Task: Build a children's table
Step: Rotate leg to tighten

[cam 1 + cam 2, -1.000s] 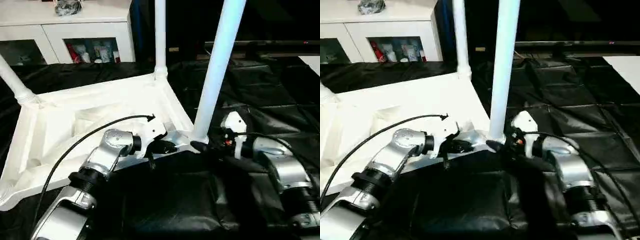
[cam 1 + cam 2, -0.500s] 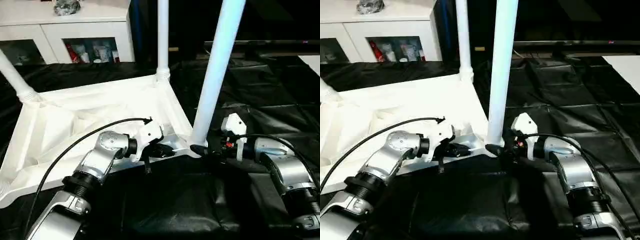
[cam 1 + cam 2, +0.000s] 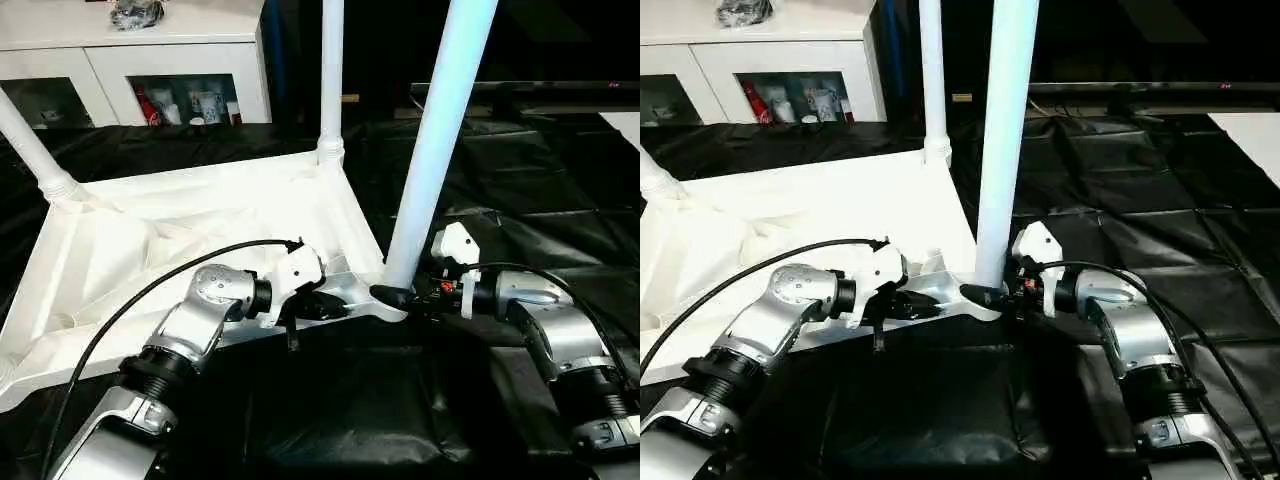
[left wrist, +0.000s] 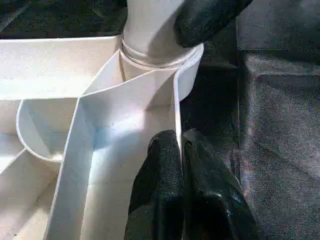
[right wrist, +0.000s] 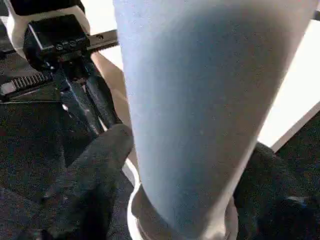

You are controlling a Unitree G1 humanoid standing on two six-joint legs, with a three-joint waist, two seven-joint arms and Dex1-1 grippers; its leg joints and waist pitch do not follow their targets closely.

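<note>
Three legs stand upright in the corner sockets of the tabletop [image 3: 200, 215], which lies upside down on the black cloth of the worktop [image 3: 560, 180]; the near-left corner is cut off by the picture, so I cannot tell if the fourth leg is in. The step in hand seems to be the seating of the near leg [image 3: 435, 140]. The left gripper [image 4: 179, 165] is clenched on the thin side wall of the tabletop, just beside the socket [image 4: 187, 65], and holds the piece steady. The right gripper [image 5: 185, 165] has one black finger on each side of the leg base, grasping it around, though I cannot see how firmly. To do it well, I think the leg must stay straight above the socket and be pressed or twisted down evenly. If the left grip slips, the tabletop can slide on the cloth
</note>
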